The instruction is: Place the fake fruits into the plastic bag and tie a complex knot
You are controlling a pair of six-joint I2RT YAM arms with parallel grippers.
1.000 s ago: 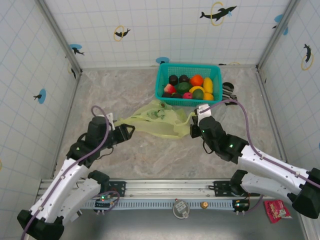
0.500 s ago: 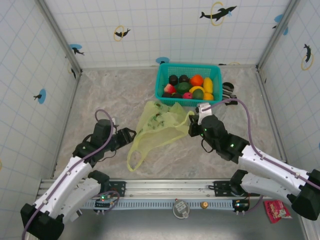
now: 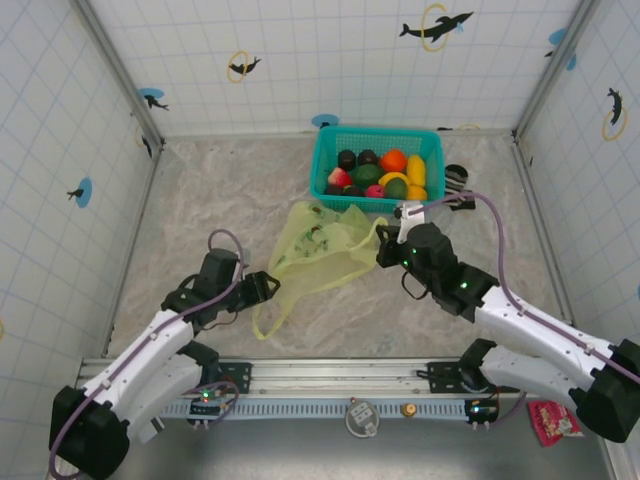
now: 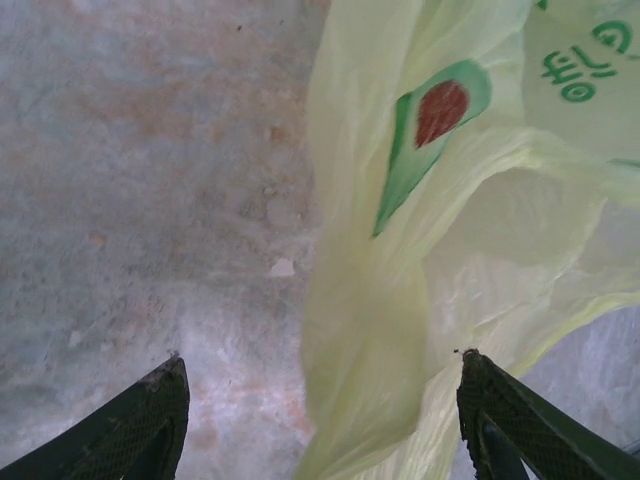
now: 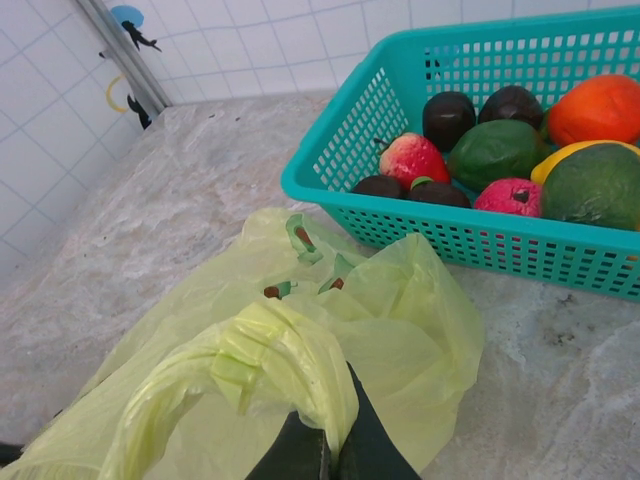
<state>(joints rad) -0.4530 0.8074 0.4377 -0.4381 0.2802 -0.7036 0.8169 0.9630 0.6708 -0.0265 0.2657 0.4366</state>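
Now left gripper nearer plastic bag.

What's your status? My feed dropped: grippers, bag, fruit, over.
Left gripper open, straddling the plastic bag. Right gripper shut on a bunched bag handle. Fake fruits in the teal basket. Nothing between bag and basket.

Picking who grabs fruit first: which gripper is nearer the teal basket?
Right. The right gripper sits just in front of the teal basket, shut on the plastic bag. The left gripper is farther off, open around the bag's near-left edge.
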